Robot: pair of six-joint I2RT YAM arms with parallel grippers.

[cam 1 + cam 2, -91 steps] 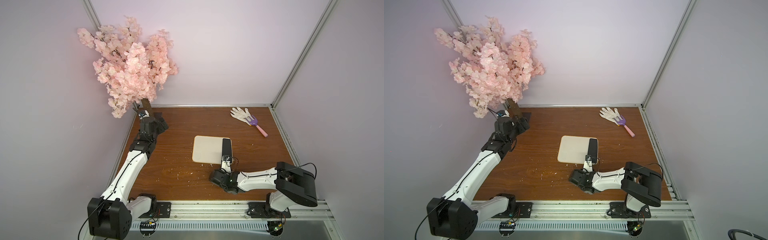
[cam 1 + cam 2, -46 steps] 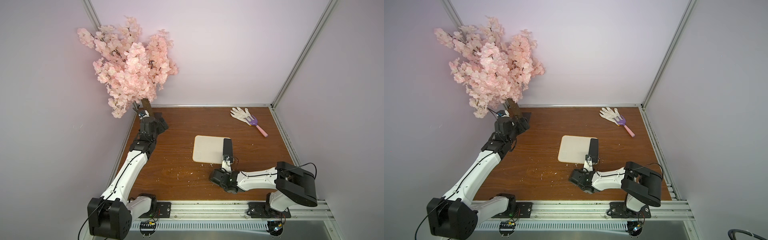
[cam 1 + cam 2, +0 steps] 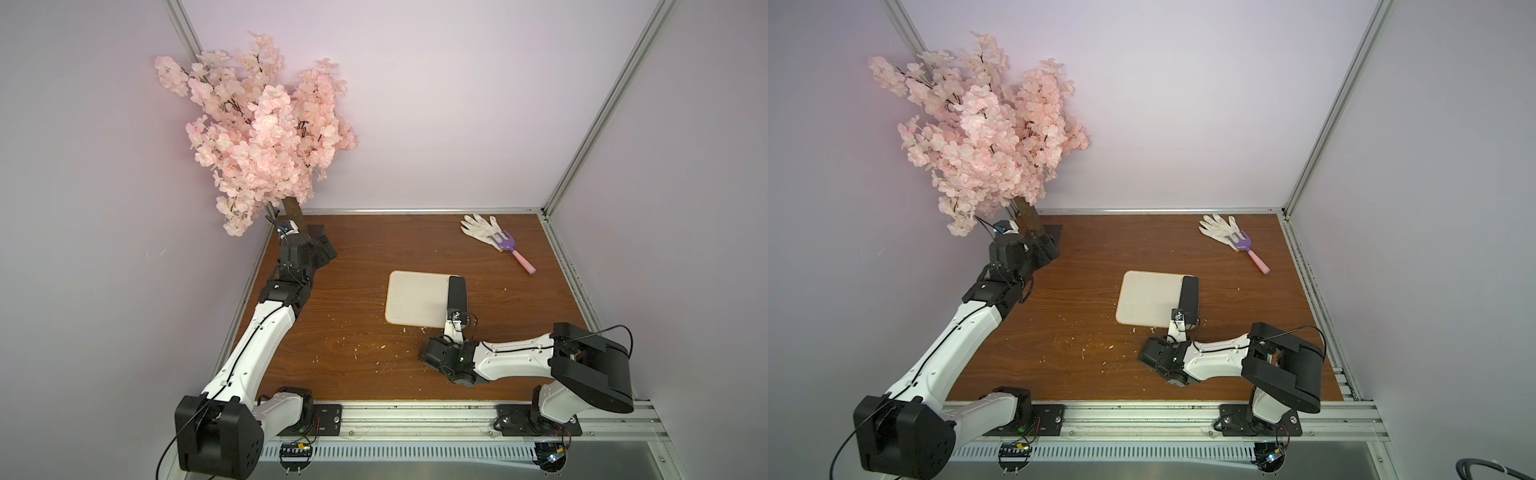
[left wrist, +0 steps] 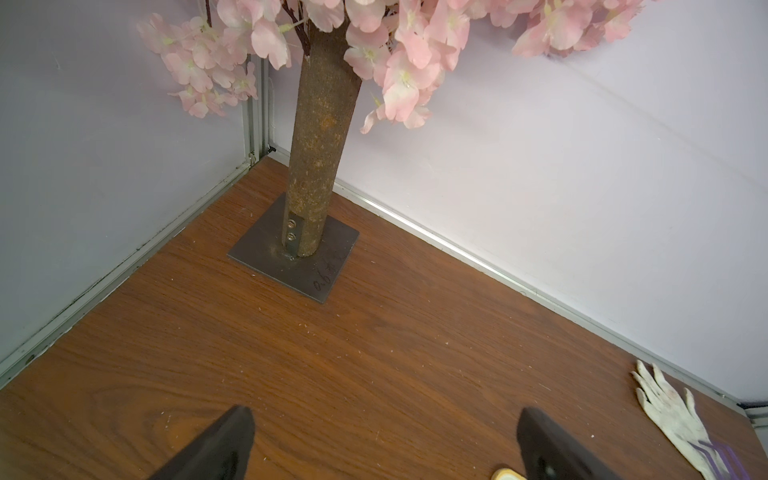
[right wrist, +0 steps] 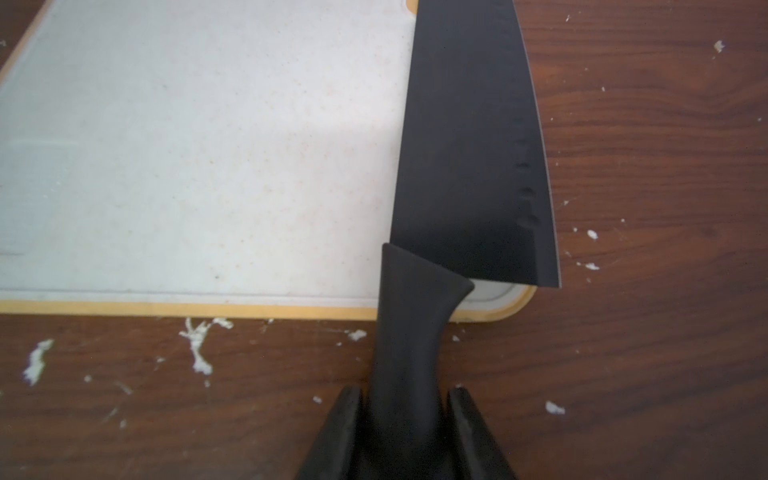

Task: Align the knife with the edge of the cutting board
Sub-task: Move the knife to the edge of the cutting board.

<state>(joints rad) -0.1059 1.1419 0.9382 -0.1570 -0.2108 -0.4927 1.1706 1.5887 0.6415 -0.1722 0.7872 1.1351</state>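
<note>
Jaws of the right gripper (image 5: 405,401) are clamping the knife (image 5: 469,145) handle, laying its blade along the board (image 5: 187,145) edge; next, probably squaring it slightly, then releasing.

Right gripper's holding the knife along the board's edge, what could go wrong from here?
1. The knife blade hangs slightly past the side rim of the cutting board; once released it might tip or slide onto the table.
2. The right gripper clamps the handle beyond the board's near rim, so opening the jaws may let the handle drop and twist the blade out of line.
</note>
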